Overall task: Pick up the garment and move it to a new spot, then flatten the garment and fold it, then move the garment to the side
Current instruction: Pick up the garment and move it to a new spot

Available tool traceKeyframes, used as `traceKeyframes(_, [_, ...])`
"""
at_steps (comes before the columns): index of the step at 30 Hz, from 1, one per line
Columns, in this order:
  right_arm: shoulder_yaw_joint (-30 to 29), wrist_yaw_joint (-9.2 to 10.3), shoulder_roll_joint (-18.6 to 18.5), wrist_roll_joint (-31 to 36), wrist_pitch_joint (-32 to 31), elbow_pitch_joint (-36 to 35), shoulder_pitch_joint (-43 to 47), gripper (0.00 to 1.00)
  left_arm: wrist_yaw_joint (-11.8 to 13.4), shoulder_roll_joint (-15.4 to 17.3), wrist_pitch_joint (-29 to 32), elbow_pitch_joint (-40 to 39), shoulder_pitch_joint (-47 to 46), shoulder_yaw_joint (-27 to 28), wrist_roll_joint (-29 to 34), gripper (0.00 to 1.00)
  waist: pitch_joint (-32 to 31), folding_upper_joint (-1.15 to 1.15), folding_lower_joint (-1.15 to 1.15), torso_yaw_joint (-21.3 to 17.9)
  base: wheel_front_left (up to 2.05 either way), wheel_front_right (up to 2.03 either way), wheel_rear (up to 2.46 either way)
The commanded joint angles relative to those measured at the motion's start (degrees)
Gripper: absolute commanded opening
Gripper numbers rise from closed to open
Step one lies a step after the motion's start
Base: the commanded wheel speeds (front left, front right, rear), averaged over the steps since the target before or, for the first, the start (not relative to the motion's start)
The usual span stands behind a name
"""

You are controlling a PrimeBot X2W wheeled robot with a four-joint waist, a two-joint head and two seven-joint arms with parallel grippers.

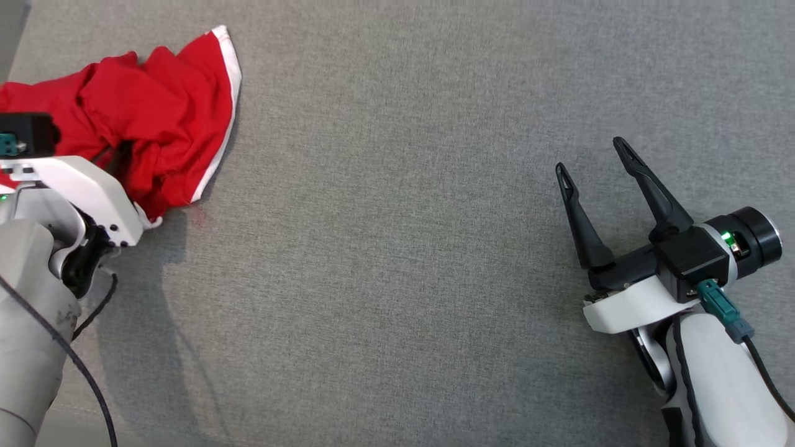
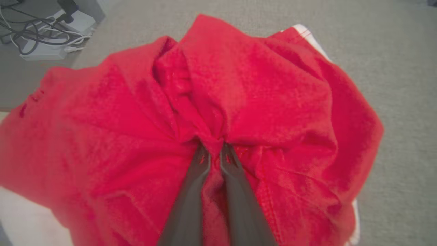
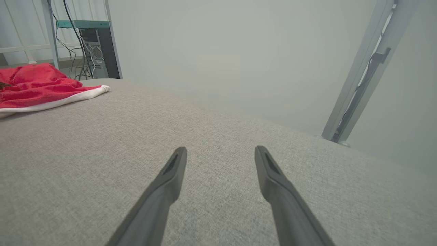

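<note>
The red garment lies bunched at the far left of the gray cloth-covered counter, close to its edge, with its white trim facing the open middle. The left gripper is clamped on a raised fold near the middle of the heap, and creases run in toward the pinch. The right gripper hovers well apart on the other side, its fingers spread and nothing between them.

The step in hand looks like the pick-up and carry to a new spot. The pinch seems to hold only a narrow ridge of cloth, so a slow lift, straight up, is the safer choice, since a jerk could pull the fold free. The garment should rise until the trailing edges come off the counter. Dragging it would likely roll it tighter and make flattening harder.

The bare middle of the counter is the natural target. It sits away from the edge and within reach of both arms. Lowering the garment while moving sideways should let it trail out instead of piling up. The right gripper is best kept clear until the garment is down, then brought in for the spreading.
</note>
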State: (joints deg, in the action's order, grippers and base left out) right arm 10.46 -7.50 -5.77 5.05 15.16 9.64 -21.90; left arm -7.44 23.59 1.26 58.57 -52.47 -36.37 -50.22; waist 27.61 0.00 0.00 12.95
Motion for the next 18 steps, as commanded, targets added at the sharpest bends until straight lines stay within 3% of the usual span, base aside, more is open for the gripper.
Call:
traceKeyframes(1, [-0.28,0.02,0.04,-0.35,0.05,0.05,0.42,1.00,-0.06,0.54,-3.76,0.57,-1.09,0.15,-0.63,0.00,-1.78,0.00,0.00,-0.07,0.00,0.00,0.00])
traceKeyframes(10, [-1.16,0.02,0.99,-1.99,0.05,0.44,2.44,1.00,-0.06,-0.62,-16.22,-2.51,-1.12,0.96,0.08,0.00,-9.09,0.00,0.00,-1.64,0.00,0.00,0.00])
traceKeyframes(18, [-2.10,0.02,1.73,-3.10,0.05,0.05,4.81,1.00,1.04,-2.73,-16.40,-20.97,5.27,12.68,11.23,0.00,-15.47,0.00,0.00,-5.11,0.00,0.00,0.00])
